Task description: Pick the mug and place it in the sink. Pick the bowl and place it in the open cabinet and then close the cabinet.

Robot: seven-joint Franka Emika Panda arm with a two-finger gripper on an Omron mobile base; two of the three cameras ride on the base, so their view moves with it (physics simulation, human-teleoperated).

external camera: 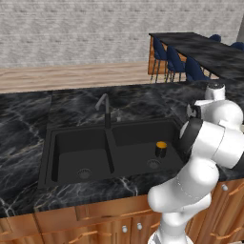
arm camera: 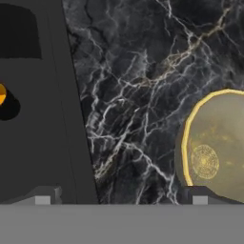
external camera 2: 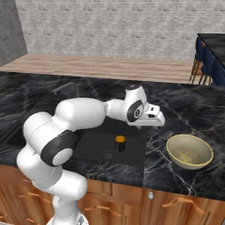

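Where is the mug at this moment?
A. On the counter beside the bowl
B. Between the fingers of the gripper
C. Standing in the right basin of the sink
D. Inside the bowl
C: the mug stands upright in the right basin of the sink, near its drain, with nothing gripping it.

I see the mug [external camera: 161, 149], small and near-black with an orange-yellow top, standing upright in the right basin of the sink [external camera: 76, 138], just beside the round drain. The sink is matte black with two basins and a slim dark faucet behind the divider, set in black marble. On my right base view the bowl [external camera 2: 189, 151], wide, pale olive-beige with a lighter rim, sits upright on the marble to the right of the sink, apart from its edge.
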